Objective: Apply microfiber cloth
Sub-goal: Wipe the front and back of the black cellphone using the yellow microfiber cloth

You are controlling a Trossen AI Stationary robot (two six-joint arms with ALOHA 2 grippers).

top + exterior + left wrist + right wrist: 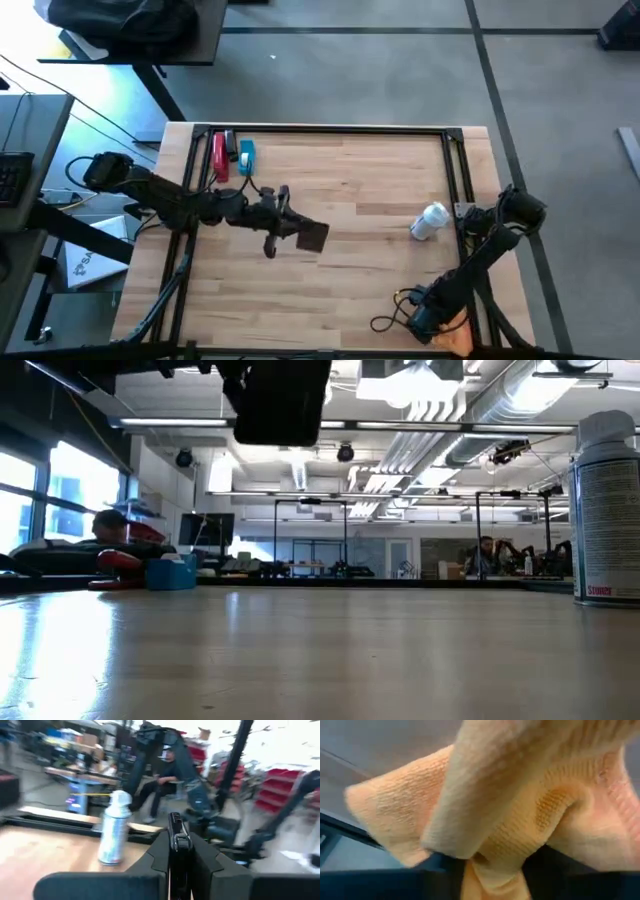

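1 microfiber cloth (520,805), 1 phone (312,236), 1 spray bottle (430,221), 2 tools.

left wrist view motion-blurred, spray can (607,510) cut off at the low view's right edge

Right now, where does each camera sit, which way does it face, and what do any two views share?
High view: overhead, facing straight down on the table; both arms show, the left claw gripping the black phone, the right claw pinching the microfiber cloth.
Low view: table-top height, facing level across into the room; the phone hangs overhead, the white spray bottle stands at the right.
Left wrist view: looks past its fingers toward the bottle and a seated person.
Right wrist view: the cloth fills it.
Shared: phone and bottle appear in the high, low and left wrist views.
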